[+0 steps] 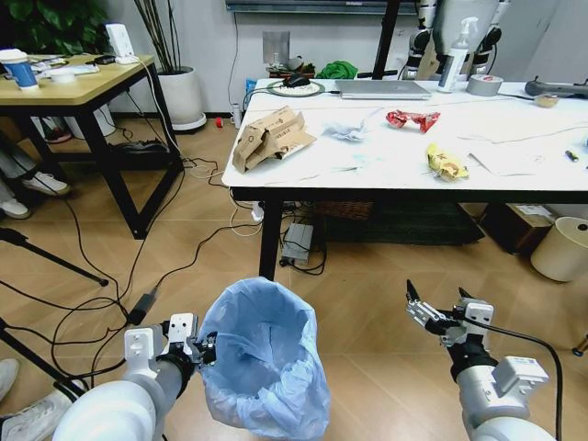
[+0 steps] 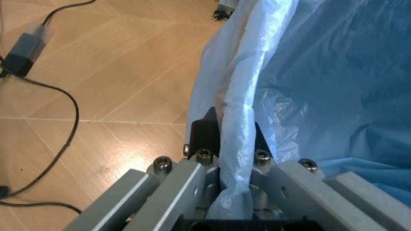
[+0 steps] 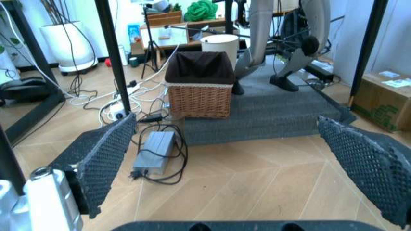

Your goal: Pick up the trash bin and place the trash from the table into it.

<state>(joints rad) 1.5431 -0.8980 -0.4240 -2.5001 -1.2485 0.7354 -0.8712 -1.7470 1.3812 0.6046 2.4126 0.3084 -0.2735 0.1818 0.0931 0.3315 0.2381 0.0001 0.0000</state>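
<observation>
Left wrist view shows the left jaws point(image 2: 234, 159) pinched on the bin point(image 1: 265, 354) rim through thin bag, which could slip or tear, while the right jaws point(image 1: 439, 306) gape empty.

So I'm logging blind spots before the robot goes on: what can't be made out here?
- Bottom of the trash bin: head view, cut off by the lower edge.
- Bin wall under the liner: left wrist view, the blue bag covers it where the left tool pinches the rim.
- Small dark item at the table's right edge: head view, too small.
- Right tool, open: its outer pad runs off the right wrist view's edge.
</observation>
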